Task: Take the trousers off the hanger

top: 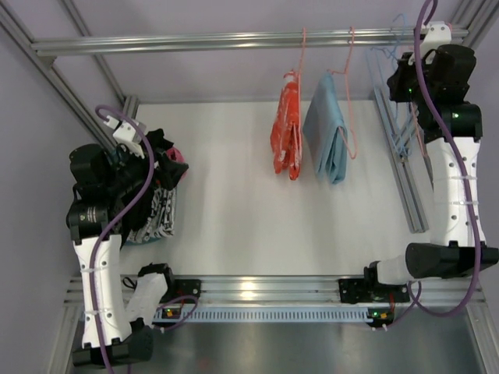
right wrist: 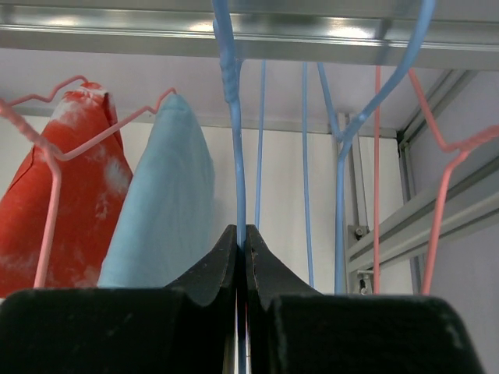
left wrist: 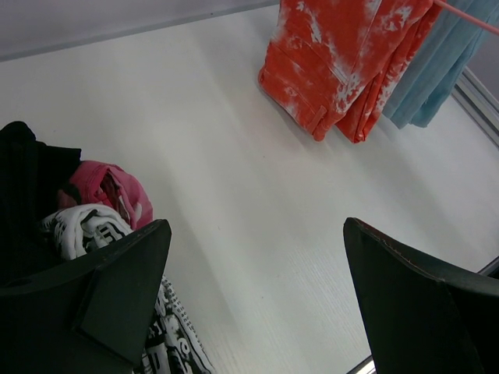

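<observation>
Likely soft and light, the orange-red white-blotched cloth trousers (top: 286, 136) suit a low-hem pinch; left gripper (left wrist: 256, 226) gapes empty, right gripper (right wrist: 240, 230) clamps a blue wire hanger (right wrist: 231, 117).

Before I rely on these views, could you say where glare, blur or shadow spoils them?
Top external: glare on the near rail, orange-red trousers evenly lit. Left wrist: the left gripper's fingers are dark and soft-edged. Right wrist: the overhead rail glares; the right gripper, shut on the blue hanger, is featureless black.
</observation>
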Tool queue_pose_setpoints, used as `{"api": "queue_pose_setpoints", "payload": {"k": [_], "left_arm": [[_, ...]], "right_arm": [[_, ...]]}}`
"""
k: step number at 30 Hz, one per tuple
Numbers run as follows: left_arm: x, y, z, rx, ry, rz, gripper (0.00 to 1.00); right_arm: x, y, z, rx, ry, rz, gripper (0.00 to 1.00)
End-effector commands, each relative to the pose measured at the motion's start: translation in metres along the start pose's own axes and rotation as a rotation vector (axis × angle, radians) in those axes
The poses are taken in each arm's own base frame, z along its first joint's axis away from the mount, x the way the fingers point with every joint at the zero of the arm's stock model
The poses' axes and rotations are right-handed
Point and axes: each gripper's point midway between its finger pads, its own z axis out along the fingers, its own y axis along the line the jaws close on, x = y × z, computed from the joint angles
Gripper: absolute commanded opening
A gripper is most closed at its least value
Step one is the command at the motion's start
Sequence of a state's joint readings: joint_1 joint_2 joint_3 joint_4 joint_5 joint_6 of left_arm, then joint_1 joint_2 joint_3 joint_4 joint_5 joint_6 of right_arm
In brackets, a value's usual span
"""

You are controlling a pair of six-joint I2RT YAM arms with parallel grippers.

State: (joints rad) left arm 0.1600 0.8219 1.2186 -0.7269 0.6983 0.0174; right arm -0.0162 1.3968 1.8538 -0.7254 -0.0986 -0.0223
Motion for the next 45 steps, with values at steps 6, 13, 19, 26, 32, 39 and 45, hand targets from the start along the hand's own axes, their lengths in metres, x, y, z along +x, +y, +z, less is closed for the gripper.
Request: {"api": "queue_pose_setpoints", "payload": {"k": [6,13,19,26,32,39,45], "left_arm": [[0.003,-0.001,-0.001,0.005,-0.006,0.017,0.98],[0.004,-0.004,0.006,0.051,0.013,0.0,0.98],[-0.01,-0.008,0.018,0.124,0.031,-0.079,0.96],[-0.045,-0.026,0.031,0.272,-0.03,-0.201,0.91],[-0.072,-0.053,0.056,0.366,-0.136,-0.268,0.91],[-0.112,-0.149,0.095,0.645,-0.25,-0.295,0.9],[-0.119,-0.199,0.142,0.709,-0.196,-0.491,0.87]], "right_arm": [[-0.031,-0.001,0.017,-0.013,-0.108,0.042,0.0],[-0.017,0.008,-0.008,-0.051,-0.101,0.033,0.12],[-0.005,0.007,-0.024,-0.032,-0.099,0.022,0.21],[-0.019,0.015,-0.064,-0.056,-0.145,0.016,0.63],[-0.028,0.041,-0.115,-0.176,-0.209,-0.006,0.96],[0.003,0.081,-0.153,-0.389,-0.108,0.002,0.99],[0.045,0.084,-0.158,-0.41,0.032,0.006,0.99]]}}
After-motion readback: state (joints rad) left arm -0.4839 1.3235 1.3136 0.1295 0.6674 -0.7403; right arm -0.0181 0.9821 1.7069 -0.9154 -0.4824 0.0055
